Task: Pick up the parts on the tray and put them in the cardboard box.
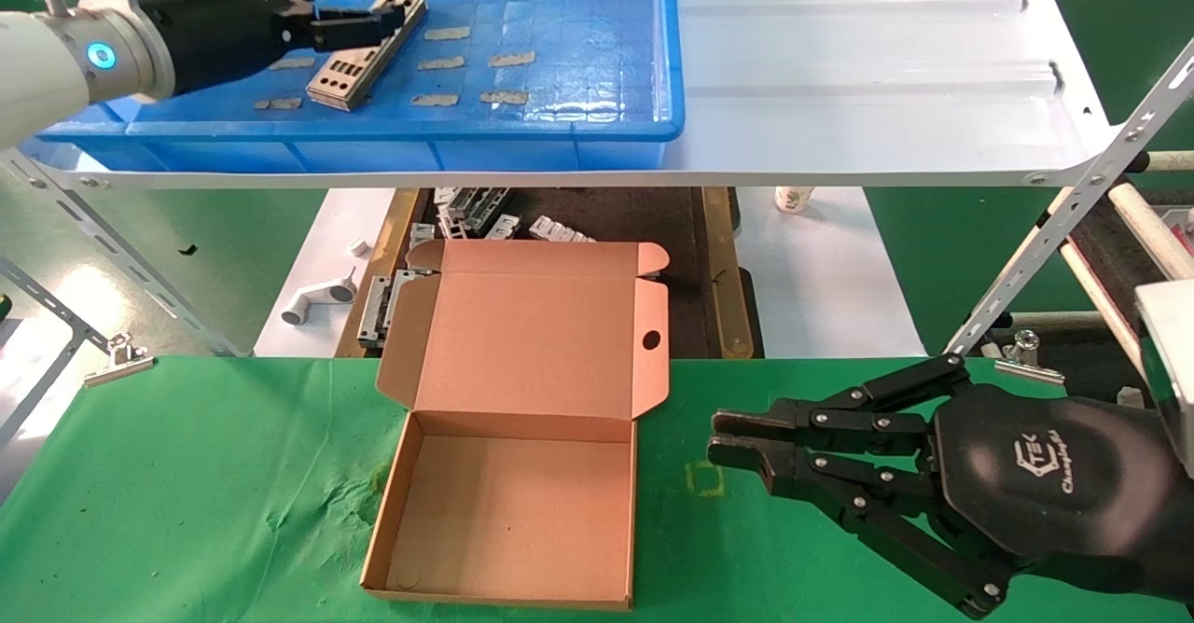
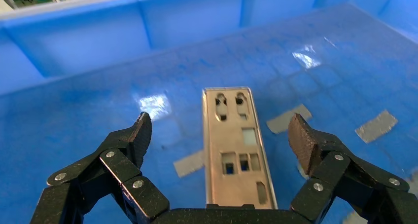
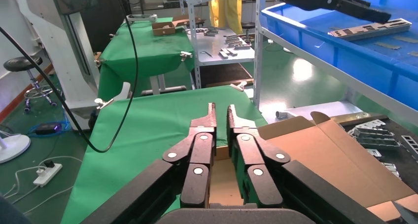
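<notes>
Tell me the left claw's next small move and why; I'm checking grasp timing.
Probably lower a little and close. The left claw is open over the metal plate, fingers either side of it, in the blue tray; the plate is not yet gripped. The cardboard box lies open and empty. The right claw is parked, slightly open, over the green cloth.

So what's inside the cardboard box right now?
The cardboard box shows only a bare brown floor, no parts in it. The one metal plate lies in the blue tray, under the open left gripper. The right gripper hangs beside the box.
</notes>
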`<state>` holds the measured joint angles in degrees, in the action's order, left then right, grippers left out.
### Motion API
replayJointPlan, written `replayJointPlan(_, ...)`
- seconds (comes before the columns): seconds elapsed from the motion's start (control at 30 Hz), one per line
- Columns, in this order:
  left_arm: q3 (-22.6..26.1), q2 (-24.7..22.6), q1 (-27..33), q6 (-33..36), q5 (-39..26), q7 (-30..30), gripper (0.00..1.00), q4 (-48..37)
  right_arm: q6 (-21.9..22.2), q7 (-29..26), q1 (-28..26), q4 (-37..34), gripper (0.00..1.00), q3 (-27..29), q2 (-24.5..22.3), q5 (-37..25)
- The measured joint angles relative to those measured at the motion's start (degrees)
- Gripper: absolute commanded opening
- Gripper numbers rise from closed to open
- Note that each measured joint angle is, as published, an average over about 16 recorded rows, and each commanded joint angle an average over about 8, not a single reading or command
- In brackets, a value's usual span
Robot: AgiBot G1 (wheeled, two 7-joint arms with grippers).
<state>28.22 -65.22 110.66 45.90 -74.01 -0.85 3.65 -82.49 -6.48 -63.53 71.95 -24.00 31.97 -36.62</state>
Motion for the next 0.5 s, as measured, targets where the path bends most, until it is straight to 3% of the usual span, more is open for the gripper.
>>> replayJointPlan(0.13, 0.2, -0.4, 0.3, 0.2, -0.2, 0.3, 1.00, -1.2, 0.0, 0.0, 0.0, 0.0, 0.00, 0.0, 0.0, 0.0)
replayJointPlan(0.2, 0.2, -0.5, 0.4, 0.4, -0.3, 0.5, 0.90, -1.6, 0.0, 0.0, 0.0, 0.0, 0.00, 0.0, 0.0, 0.0)
replayJointPlan(0.27, 0.3, -0.6, 0.5, 0.5, -0.4, 0.7, 0.74, -1.8, 0.0, 0.0, 0.0, 0.0, 0.00, 0.0, 0.0, 0.0)
replayJointPlan(0.4, 0.3, -0.9, 0.7, 0.4, -0.5, 1.1, 0.25, -2.3, 0.0, 0.0, 0.0, 0.0, 0.00, 0.0, 0.0, 0.0)
replayJointPlan(0.5, 0.3, -1.2, 0.7, 0.1, -0.5, 1.2, 0.05, -2.6, 0.0, 0.0, 0.0, 0.0, 0.00, 0.0, 0.0, 0.0)
